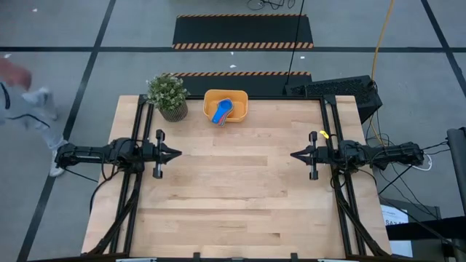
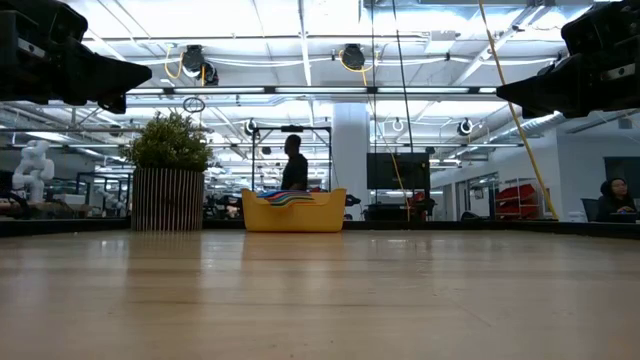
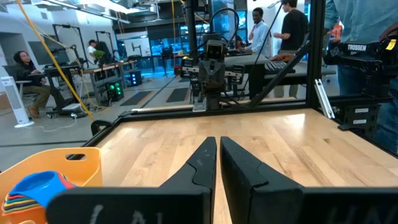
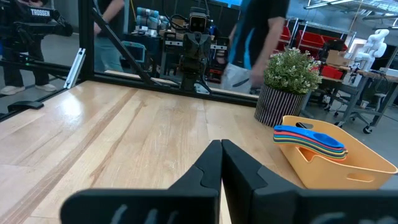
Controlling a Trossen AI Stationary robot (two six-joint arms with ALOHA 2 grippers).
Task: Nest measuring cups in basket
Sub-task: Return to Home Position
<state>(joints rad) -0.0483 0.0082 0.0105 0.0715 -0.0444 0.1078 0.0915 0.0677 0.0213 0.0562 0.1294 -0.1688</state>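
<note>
1 table [image 1: 233,189], 2 grippers hanging well apart from the basket [image 1: 242,109]: left gripper [image 1: 177,153] & right gripper [image 1: 294,155], both w/ fingers together, gripping nothing. 1 orange-yellow basket is sitting just beside 1 potted plant [image 1: 168,94]. It's holding 1 nested stack of measuring cups [image 1: 221,111], blue on top, tbh can't count layers.

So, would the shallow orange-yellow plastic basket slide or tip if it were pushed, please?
Likely slides: the shallow orange-yellow plastic basket sits low and wide on the smooth wooden table. Probably light, being thin plastic. The nested coloured plastic measuring cups rise above its rim and might shift.
</note>
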